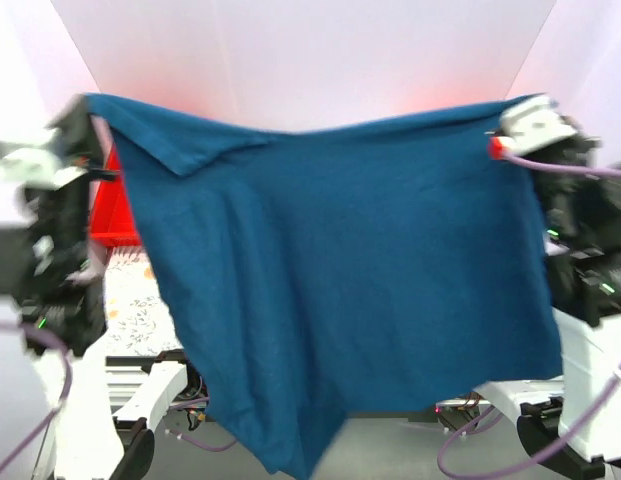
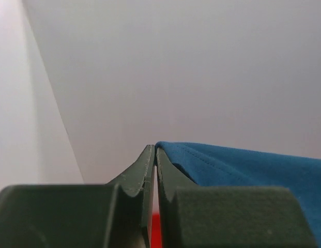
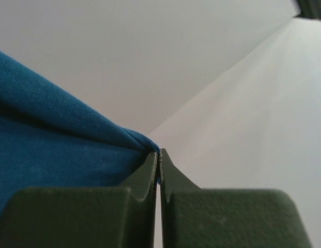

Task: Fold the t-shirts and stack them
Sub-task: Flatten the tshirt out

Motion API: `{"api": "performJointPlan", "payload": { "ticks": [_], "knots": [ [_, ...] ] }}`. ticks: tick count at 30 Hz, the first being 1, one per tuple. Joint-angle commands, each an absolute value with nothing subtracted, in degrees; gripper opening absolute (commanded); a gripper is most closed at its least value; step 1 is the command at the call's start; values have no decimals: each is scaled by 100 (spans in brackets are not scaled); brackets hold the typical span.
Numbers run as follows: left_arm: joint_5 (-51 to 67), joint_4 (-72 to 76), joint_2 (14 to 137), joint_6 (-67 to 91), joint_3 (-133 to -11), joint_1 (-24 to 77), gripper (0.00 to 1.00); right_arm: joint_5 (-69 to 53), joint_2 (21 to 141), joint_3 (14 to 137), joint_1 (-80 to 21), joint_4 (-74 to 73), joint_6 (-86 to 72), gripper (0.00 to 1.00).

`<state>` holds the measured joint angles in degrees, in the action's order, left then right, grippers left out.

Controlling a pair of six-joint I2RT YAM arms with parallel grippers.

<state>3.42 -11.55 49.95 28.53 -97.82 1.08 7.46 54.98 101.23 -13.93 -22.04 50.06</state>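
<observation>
A blue t-shirt (image 1: pixel 340 270) hangs spread wide in the air and fills most of the top view, plain side showing. A flap is folded over near its top left corner. My left gripper (image 1: pixel 90 118) is shut on the shirt's top left corner; the left wrist view shows the fingertips (image 2: pixel 155 150) pinching the blue hem (image 2: pixel 243 165). My right gripper (image 1: pixel 508 128) is shut on the top right corner; the right wrist view shows the cloth (image 3: pixel 62 150) pinched at the tips (image 3: pixel 159 152). The orange-red shirt is hidden.
A red plastic tray (image 1: pixel 112 210) stands at the left, partly behind the shirt. A white patterned surface (image 1: pixel 140 300) lies in front of it. The hanging shirt hides the rest of the table. White walls enclose the back and sides.
</observation>
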Motion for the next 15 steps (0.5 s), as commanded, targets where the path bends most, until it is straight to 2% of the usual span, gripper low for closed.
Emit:
{"api": "performJointPlan", "payload": {
  "ticks": [1, 6, 9, 12, 15],
  "knots": [
    [746, -1362, 5072, 2716, -8739, 70, 0, 616, 5485, 8918, -1371, -1960, 5247, 1],
    [1002, -1065, 5071, 2672, -6738, 70, 0, 238, 5291, 7114, -1371, -1750, 5299, 1],
    [1387, -897, 5492, 2873, -6058, 70, 0, 202, 5431, 5842, -1371, -1057, 5483, 1],
    [1450, -599, 6256, 3032, -5740, 88, 0, 193, 6017, 5022, -1362, -204, 5555, 1],
    [1301, -335, 7292, 3120, -5809, 105, 0, 290, 6991, 4887, -1354, 473, 5494, 1]
  ]
}}
